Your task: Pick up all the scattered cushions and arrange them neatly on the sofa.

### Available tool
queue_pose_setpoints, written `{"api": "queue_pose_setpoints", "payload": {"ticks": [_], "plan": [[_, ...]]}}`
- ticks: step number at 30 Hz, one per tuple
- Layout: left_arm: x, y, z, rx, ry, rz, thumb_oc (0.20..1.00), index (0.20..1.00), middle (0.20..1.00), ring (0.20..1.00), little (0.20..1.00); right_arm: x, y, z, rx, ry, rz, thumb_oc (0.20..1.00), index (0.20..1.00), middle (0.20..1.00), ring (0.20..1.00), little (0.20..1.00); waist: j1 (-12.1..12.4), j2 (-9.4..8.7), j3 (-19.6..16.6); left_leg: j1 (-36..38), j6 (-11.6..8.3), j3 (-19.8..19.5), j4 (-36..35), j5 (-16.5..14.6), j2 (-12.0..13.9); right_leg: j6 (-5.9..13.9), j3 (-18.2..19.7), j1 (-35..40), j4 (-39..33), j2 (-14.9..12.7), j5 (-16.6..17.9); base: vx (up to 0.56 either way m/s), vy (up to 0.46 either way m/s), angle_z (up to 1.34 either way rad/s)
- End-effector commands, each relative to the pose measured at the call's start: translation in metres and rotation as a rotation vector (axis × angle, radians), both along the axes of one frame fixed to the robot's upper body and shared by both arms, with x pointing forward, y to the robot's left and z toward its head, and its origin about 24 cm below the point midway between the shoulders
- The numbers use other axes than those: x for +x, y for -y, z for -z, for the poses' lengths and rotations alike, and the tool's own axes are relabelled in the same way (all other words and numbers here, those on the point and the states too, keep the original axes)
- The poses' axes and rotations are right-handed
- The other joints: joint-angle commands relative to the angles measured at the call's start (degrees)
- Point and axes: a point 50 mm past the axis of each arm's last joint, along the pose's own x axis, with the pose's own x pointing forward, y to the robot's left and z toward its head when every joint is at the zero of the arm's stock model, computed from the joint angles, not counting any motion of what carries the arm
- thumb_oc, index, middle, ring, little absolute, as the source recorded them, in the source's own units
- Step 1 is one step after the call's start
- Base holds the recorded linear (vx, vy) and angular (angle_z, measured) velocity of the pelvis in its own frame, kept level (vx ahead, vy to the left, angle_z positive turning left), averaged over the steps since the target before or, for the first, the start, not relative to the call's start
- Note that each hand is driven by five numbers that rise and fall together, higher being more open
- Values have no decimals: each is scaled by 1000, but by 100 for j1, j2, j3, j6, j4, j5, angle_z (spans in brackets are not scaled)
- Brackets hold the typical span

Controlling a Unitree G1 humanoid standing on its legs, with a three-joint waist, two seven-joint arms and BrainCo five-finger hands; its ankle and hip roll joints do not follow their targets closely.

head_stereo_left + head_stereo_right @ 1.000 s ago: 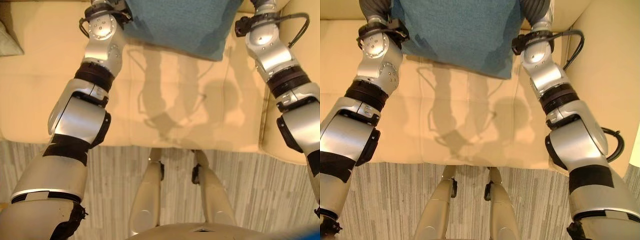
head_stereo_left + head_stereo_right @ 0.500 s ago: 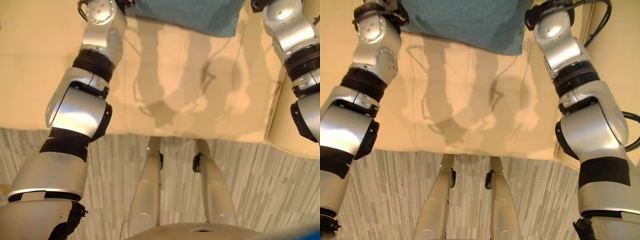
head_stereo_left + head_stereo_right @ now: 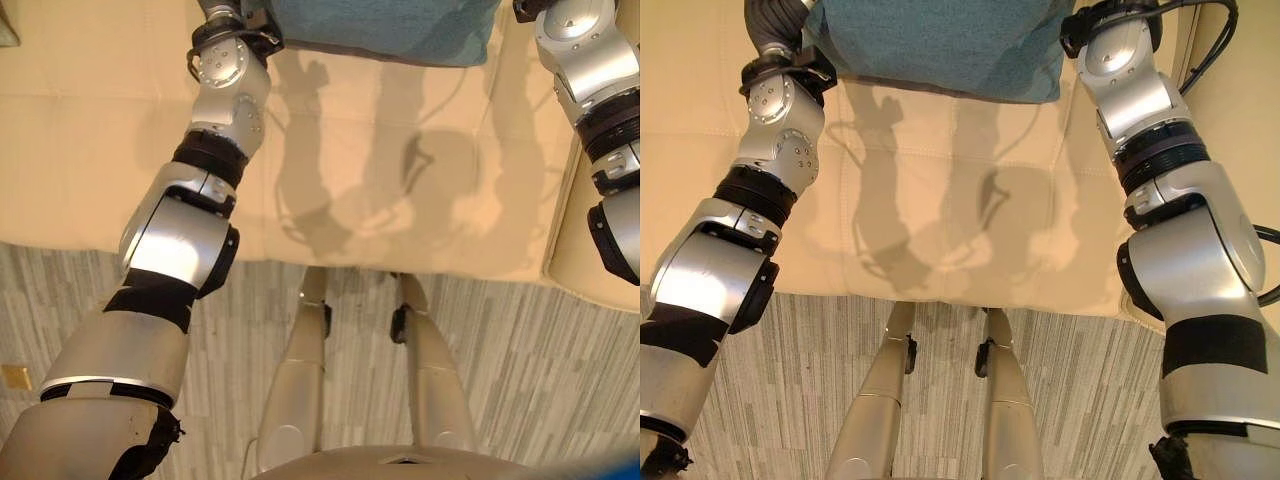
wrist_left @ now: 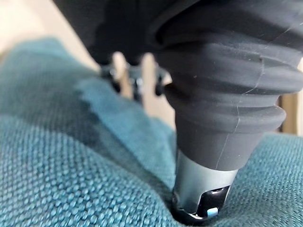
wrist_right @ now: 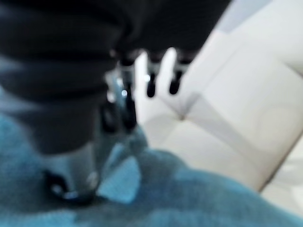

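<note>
The teal woven cushion (image 3: pixel 940 45) rests on the cream sofa (image 3: pixel 90 150) seat at 12 o'clock. The left hand (image 4: pixel 208 156) and right hand (image 5: pixel 71 156) are each open at a cushion edge, thumbs pressed into fabric.

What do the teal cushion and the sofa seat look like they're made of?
The teal cushion looks like coarse woven fabric: the left wrist view shows a nubby, basket-like weave with a matte finish. The sofa seat looks like smooth cream leather or leatherette, with stitched seams and a soft sheen; which of the two can't be told.
</note>
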Motion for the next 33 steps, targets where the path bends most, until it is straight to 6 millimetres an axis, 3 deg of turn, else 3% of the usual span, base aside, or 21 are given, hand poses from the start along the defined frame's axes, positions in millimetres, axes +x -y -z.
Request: {"api": "queue_pose_setpoints", "payload": {"ticks": [1,4,5,7,8,9,11,12,13,14,16,17,19,20,22,23,24,25,26,29,33], "plan": [[7,32,62,118,-121,100,1000,1000,1000,1000,1000,13,-27,38,-68,-72,-88,1000,1000,1000,1000,1000,-4,-247,-858,561,-272,-77,-337,-406,-247,498,-21,554,-700,144,68,0,0,0],[7,-10,64,178,-141,-9,1000,1000,1000,1000,1000,14,-6,47,-55,-109,-71,1000,1000,1000,1000,1000,44,-213,-869,737,-283,-62,-337,-429,-251,498,-46,734,-700,122,62,0,0,0],[7,-11,64,178,-141,-8,1000,1000,1000,1000,1000,14,-6,47,-54,-109,-71,1000,1000,1000,1000,1000,44,-215,-864,744,-283,-62,-337,-430,-251,498,-45,740,-700,122,60,0,0,0],[5,-34,65,199,-153,-69,1000,1000,1000,1000,1000,14,5,55,-49,-134,-57,1000,1000,1000,1000,1000,62,-197,-871,837,-289,-39,-337,-444,-254,500,-59,836,-700,108,50,0,0,0],[1,-63,68,227,-171,-140,1000,1000,1000,1000,1000,14,22,68,-50,-178,-31,1000,1000,1000,1000,1000,87,-168,-873,972,-288,-17,-337,-465,-252,498,-80,979,-700,99,33,0,0,0],[1,-63,69,227,-171,-140,1000,1000,1000,1000,1000,14,22,68,-49,-178,-31,1000,1000,1000,1000,1000,87,-168,-867,980,-288,-17,-337,-466,-252,498,-80,987,-700,99,32,0,0,0],[-4,-87,72,271,-194,-200,1000,1000,1000,1000,1000,14,34,80,-37,-213,-21,1000,1000,1000,1000,1000,100,-156,-867,1117,-292,6,-337,-489,-238,491,-102,1135,-700,85,12,-3,18,-1],[-13,-117,80,283,-232,-265,1000,1000,1000,1000,1000,13,45,95,-31,-254,-17,1000,1000,1000,1000,1000,109,-143,-872,1293,-290,38,-337,-524,-221,485,-104,1301,-700,69,-2,-4,30,-3],[-13,-118,80,283,-232,-266,1000,1000,1000,1000,1000,13,45,96,-31,-255,-17,1000,1000,1000,1000,1000,109,-143,-867,1304,-290,38,-337,-526,-221,485,-104,1311,-700,69,-4,-4,43,-6],[-24,-144,90,278,-260,-315,1000,1000,1000,1000,1000,10,57,110,-47,-293,-11,1000,1000,1000,1000,1000,124,-144,-892,1456,-287,70,-337,-559,-218,480,-139,1470,-700,58,-33,-6,25,-9],[-36,-165,106,262,-298,-353,1000,1000,1000,1000,1000,7,67,125,-60,-337,-7,1000,1000,1000,1000,1000,126,-143,-909,1638,-282,102,-337,-603,-215,472,-163,1665,-700,48,-60,-14,22,-7],[-36,-165,106,262,-298,-353,1000,1000,1000,1000,1000,7,66,125,-60,-337,-7,1000,1000,1000,1000,1000,118,-143,-913,1621,-280,99,-337,-574,-223,476,-166,1650,-700,40,-40,0,0,0],[-63,-187,164,230,-402,-359,1000,1000,1000,1000,1000,-7,89,185,-72,-501,-6,1000,1000,1000,1000,1000,145,-129,-975,2077,-254,146,-337,-703,-201,444,-243,2143,-700,27,-158,0,0,0],[-63,-187,164,230,-403,-359,1000,1000,1000,1000,1000,-7,89,185,-72,-502,-6,1000,1000,1000,1000,1000,139,-129,-984,2060,-253,141,-337,-678,-208,447,-247,2130,-700,20,-141,0,0,0],[-73,-190,184,222,-438,-352,1000,1000,1000,1000,1000,-14,95,205,-59,-553,-8,1000,1000,1000,1000,1000,147,-124,-1008,2204,-241,148,-337,-715,-208,438,-275,2279,-700,11,-173,29,0,4],[-93,-186,224,202,-507,-316,1000,1000,1000,1000,1000,-30,101,248,-22,-658,-34,1000,1000,1000,1000,1000,164,-117,-1045,2494,-208,154,-337,-793,-210,418,-324,2610,-700,6,-251,0,0,0],[-94,-186,224,203,-509,-316,1000,1000,1000,1000,1000,-31,101,249,-22,-659,-33,1000,1000,1000,1000,1000,157,-118,-1061,2474,-206,148,-337,-771,-217,422,-330,2593,-700,-1,-237,82,-12,3],[-119,-181,260,214,-581,-277,1000,1000,1000,1000,1000,-51,108,287,12,-759,-43,1000,1000,1000,1000,1000,173,-105,-1116,2752,-161,149,-337,-828,-227,401,-409,2915,-700,-16,-327,76,-6,4],[-134,-180,276,227,-627,-266,1000,1000,1000,1000,1000,-64,115,306,35,-812,-32,1000,1000,1000,1000,1000,189,-94,-1141,2918,-151,158,-337,-866,-206,394,-433,3076,-700,-19,-370,117,0,14],[-179,-180,322,214,-776,-255,1000,1000,1000,1000,1000,-101,127,351,128,-928,-8,1000,1000,1000,1000,1000,201,-77,-1274,3302,-106,123,-337,-933,-174,362,-501,3474,-700,-29,-477,87,-5,21],[-239,-173,377,179,-1018,-250,1000,1000,1000,1000,1000,-148,127,405,268,-1076,19,1000,1000,1000,1000,1000,216,-77,-1363,3792,-64,63,-337,-1028,-136,297,-581,4021,-700,-21,-603,62,-19,13]]}}
